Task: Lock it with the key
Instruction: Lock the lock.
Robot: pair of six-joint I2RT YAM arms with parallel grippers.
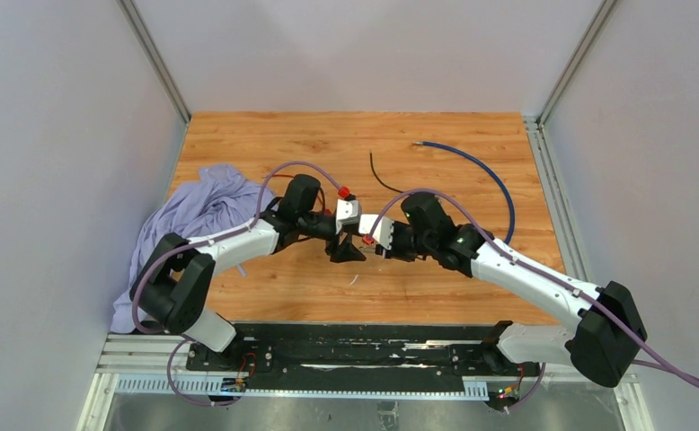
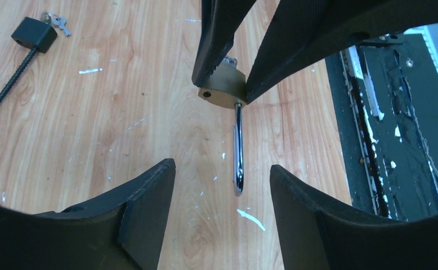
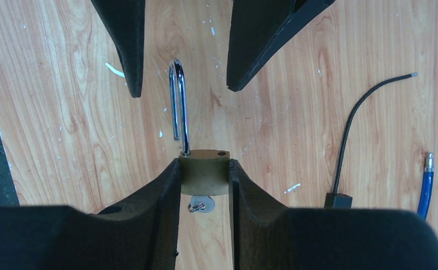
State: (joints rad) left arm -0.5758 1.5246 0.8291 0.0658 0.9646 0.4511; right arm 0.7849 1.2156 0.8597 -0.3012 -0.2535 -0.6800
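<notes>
Right gripper [image 3: 204,166]: closed part-way on the brass padlock [image 3: 204,175], one finger on each narrow edge of the body. The grip is firm and square.

Padlock: held over the middle of the worktop [image 1: 328,144], towards its near edge. The shackle [image 3: 186,124] points away from the right gripper, towards the left one. It is open. Its long leg is seated in the body, and its short leg ends free above the body, turned away from the empty hole in the top face. Whether the padlock touches the worktop cannot be told.

Key [image 3: 200,203]: seen in the right wrist view at the underside of the body, between the right fingers. How deep it sits in the keyway cannot be told.

Left gripper [image 2: 222,169]: wide open and holding nothing. Its fingers [image 2: 149,197] stand either side of the shackle's bend, apart from it.

Other items:
- A black lock [image 2: 34,34] with a black cable [image 3: 352,129] and its own keys [image 2: 56,22], well apart from the padlock.
- A blue cable [image 3: 425,185] beside the black one.
- A lilac cloth [image 1: 193,211] heaped at the worktop's left edge.
</notes>
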